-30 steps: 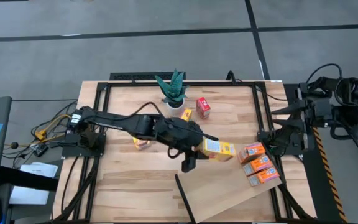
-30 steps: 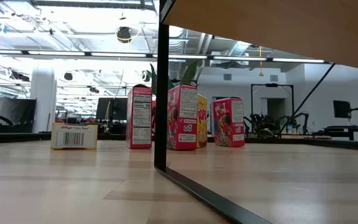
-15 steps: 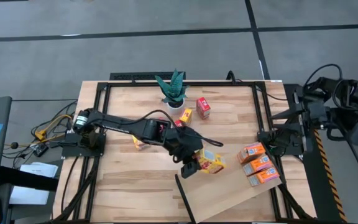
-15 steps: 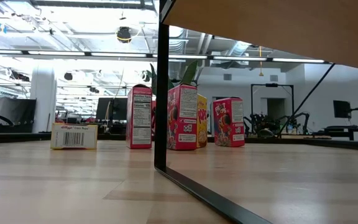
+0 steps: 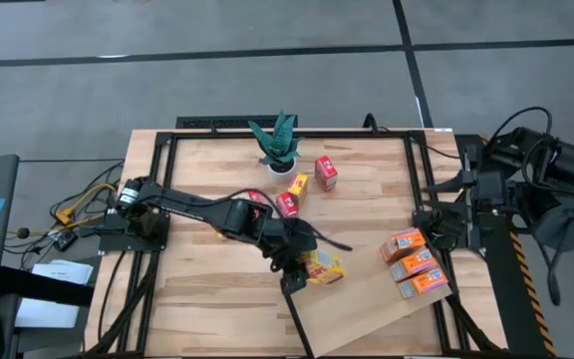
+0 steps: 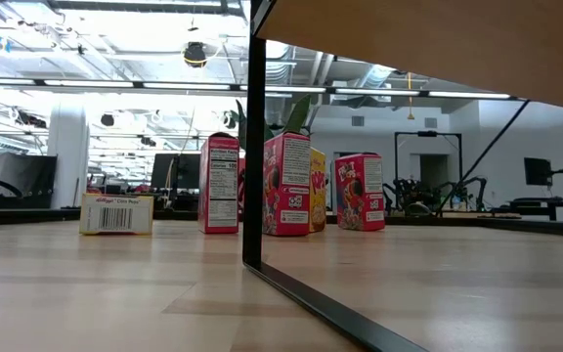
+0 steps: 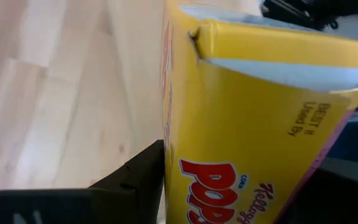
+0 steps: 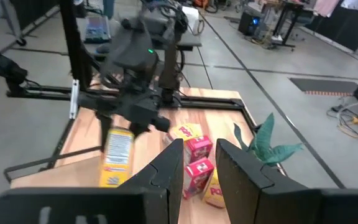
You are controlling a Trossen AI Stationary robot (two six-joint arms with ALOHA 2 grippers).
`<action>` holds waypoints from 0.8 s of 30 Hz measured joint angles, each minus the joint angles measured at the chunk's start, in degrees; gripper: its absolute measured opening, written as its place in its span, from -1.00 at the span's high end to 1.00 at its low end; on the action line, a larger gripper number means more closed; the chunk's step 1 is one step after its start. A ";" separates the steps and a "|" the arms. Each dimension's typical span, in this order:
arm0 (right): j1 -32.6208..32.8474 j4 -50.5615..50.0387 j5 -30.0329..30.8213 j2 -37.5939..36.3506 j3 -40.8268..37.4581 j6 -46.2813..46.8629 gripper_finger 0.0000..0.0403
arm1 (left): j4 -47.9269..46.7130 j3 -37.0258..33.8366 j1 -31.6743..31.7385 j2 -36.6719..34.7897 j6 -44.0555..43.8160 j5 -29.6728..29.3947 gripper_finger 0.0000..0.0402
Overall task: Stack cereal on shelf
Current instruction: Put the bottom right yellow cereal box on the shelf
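Note:
My left gripper (image 5: 305, 269) is shut on a yellow cereal box (image 5: 324, 267), close to the far left corner of the pale wooden shelf (image 5: 367, 309). In the left wrist view the box (image 7: 253, 118) fills the space between my fingers. Three orange boxes (image 5: 414, 263) lie in a row at the shelf's right end. Red and yellow boxes (image 5: 326, 172) (image 5: 288, 202) stand on the table near the plant; the low view shows them upright (image 6: 286, 184), with one lying flat (image 6: 115, 212). My right gripper (image 8: 199, 149) is open and raised at the table's right edge (image 5: 456, 181). My left gripper pinches the yellow box between its two fingers (image 7: 135, 180), one on each of two opposite sides (image 7: 176, 155). The box's flap end (image 7: 272, 62) points away from my wrist. The fingers come slanting down from the table's left. Whether the box rests on anything I cannot tell.
A green potted plant (image 5: 279, 145) stands at the table's far middle. The shelf's dark edge (image 6: 252, 137) rises close in front of the low camera. A black frame (image 5: 267, 125) runs round the tabletop. Bare wood lies at the table's near left (image 5: 207, 309).
My left gripper has carried the yellow box toward the table's left and near edge, from beside the orange boxes to the shelf's far left corner, and the box has turned about on the way. The right arm has shifted its pose a little at the right edge.

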 joint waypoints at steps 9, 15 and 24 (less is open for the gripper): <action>-6.82 0.00 -6.00 0.57 0.00 -2.76 0.41 | -3.06 4.11 -2.29 -0.07 -2.65 -3.15 0.15; -9.80 0.02 -8.84 1.08 0.00 -3.73 0.41 | -3.44 5.89 -3.67 0.00 -6.33 0.22 0.15; -11.56 0.01 -9.07 1.16 0.02 -4.88 0.41 | 1.80 13.61 -3.66 1.16 -4.12 -3.36 0.15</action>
